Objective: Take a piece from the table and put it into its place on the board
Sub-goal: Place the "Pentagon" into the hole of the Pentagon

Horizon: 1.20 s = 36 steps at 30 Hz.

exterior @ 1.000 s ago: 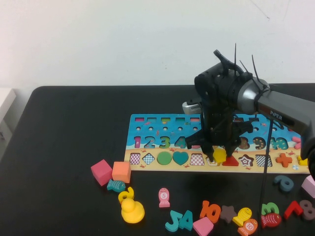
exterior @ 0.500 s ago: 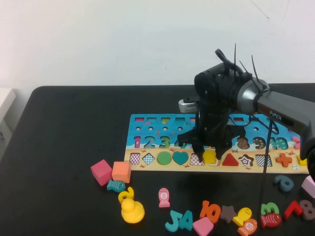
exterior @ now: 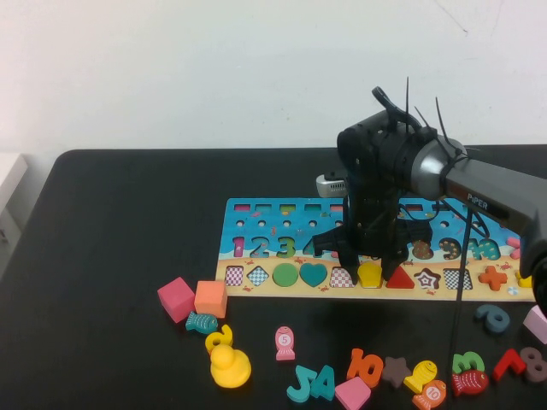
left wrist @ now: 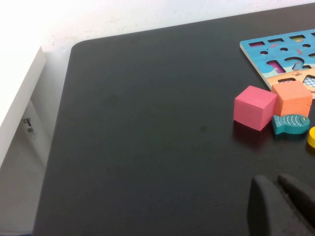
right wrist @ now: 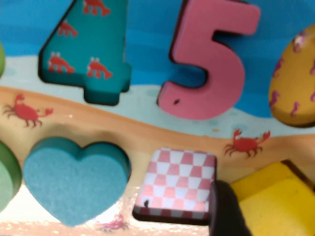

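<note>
- My right gripper (exterior: pixel 369 263) hangs low over the front row of the puzzle board (exterior: pixel 256 213), fingers pointing down, pinching a yellow piece (exterior: pixel 369 273) between them.
- The yellow piece sits right at the board's surface, in the row of shape slots directly beneath my fingertips; I cannot tell whether it is fully seated.
- In my right wrist view, one dark finger (right wrist: pixel 224 209) presses against the side of the yellow piece (right wrist: pixel 268 204).
- Just beside that finger lies an empty slot with a pink checkered floor (right wrist: pixel 178 184).
- Beyond that slot, further from my gripper, a teal heart (right wrist: pixel 74 179) fills its place.
- Past my fingertips, in the number row, sit an empty teal 4 (right wrist: pixel 88 54) slot and a pink 5 (right wrist: pixel 209 61).
- On the other side of my gripper a red triangle (exterior: pixel 399 278) sits in the board, just beside the yellow piece.
- My left gripper (left wrist: pixel 283 204) hovers over bare black table (left wrist: pixel 147 123), well apart from the right one; I cannot tell how its fingers stand.
- Ahead of my left gripper rest a pink cube (left wrist: pixel 255 106), an orange cube (left wrist: pixel 292 97) touching it, and a teal fish (left wrist: pixel 291 124).
- Loose pieces lie on the table nearer to me than my right gripper, among them a yellow duck (exterior: pixel 229 366) and an orange 10 (exterior: pixel 365 366).
</note>
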Available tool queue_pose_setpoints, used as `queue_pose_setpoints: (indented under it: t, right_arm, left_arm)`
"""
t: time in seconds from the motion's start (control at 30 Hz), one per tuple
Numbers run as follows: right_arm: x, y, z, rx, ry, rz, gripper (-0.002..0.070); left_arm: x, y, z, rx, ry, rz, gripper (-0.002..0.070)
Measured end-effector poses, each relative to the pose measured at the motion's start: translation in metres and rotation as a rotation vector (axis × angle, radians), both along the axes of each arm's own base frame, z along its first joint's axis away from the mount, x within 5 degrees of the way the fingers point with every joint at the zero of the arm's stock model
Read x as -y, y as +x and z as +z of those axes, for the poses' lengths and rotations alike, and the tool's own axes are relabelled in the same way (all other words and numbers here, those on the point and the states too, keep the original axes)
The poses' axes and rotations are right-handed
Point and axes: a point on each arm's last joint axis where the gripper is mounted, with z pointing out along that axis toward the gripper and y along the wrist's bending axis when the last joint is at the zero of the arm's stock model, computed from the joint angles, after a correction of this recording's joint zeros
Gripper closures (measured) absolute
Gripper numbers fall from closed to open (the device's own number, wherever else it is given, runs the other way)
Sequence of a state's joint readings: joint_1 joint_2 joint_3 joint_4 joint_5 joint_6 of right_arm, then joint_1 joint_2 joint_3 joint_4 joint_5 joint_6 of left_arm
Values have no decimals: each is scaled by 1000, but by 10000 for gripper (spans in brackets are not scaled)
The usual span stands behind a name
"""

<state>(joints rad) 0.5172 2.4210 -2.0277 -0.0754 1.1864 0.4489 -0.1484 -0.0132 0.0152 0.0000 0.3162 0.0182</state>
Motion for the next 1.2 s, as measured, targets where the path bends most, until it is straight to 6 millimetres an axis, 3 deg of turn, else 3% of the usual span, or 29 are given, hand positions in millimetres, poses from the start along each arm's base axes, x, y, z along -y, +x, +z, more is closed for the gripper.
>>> queue_pose_setpoints:
  t: [0.73, 0.93, 1.2]
  right_arm:
    - [0, 1, -1, -7, -11, -2, 300]
    - [-2, 10, 8, 43, -10, -19, 300]
    - [-9, 16, 39, 157, -16, 13, 300]
  left_arm:
    - [0, 0, 0, 0, 0, 0, 676]
    - [0, 0, 0, 0, 0, 0, 676]
    - [0, 0, 0, 0, 0, 0, 676]
